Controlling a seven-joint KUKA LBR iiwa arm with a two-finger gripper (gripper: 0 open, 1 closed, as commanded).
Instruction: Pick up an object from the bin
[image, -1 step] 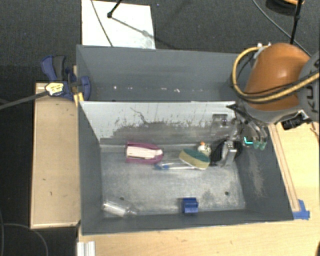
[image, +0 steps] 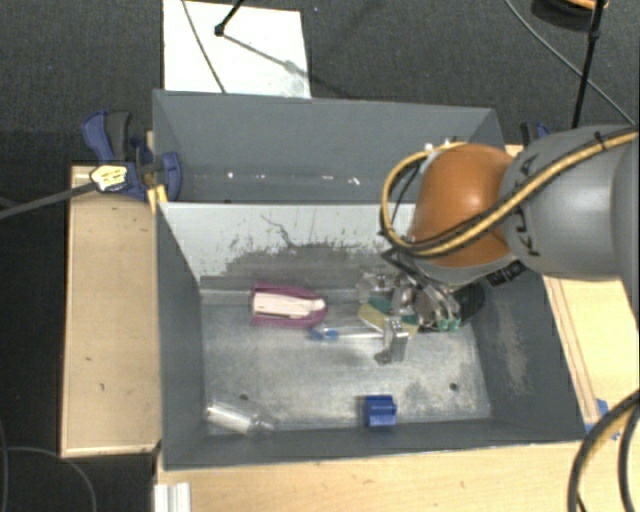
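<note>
The arm (image: 575, 215) is reaching into the grey bin (image: 180, 330) from the right. Its thick grey link is lying across the bin's right wall, and its wrist is bending downward toward the floor. The rounded orange cover (image: 455, 205) on the wrist is facing up and to the left, with dark and yellow cables (image: 398, 200) looping round its left side.

Below the cover, the tool (image: 390, 345) is pointing down and slightly left, hanging low over the middle-right part of the bin floor. Whether it is standing apart or together cannot be told, since the wrist hardware is crowding it.

Just to its left, a thin clear stick with a blue tip (image: 325, 334) is lying flat on the floor, its blue end pointing away from the tool and its clear end running toward it. Whether the two are touching cannot be told.

A pink and purple object (image: 285, 305) is lying just beyond the stick, farther left. A small blue block (image: 378, 410) is sitting near the front wall, apart from the tool. A clear plastic piece (image: 235, 420) is resting in the front-left corner.
</note>
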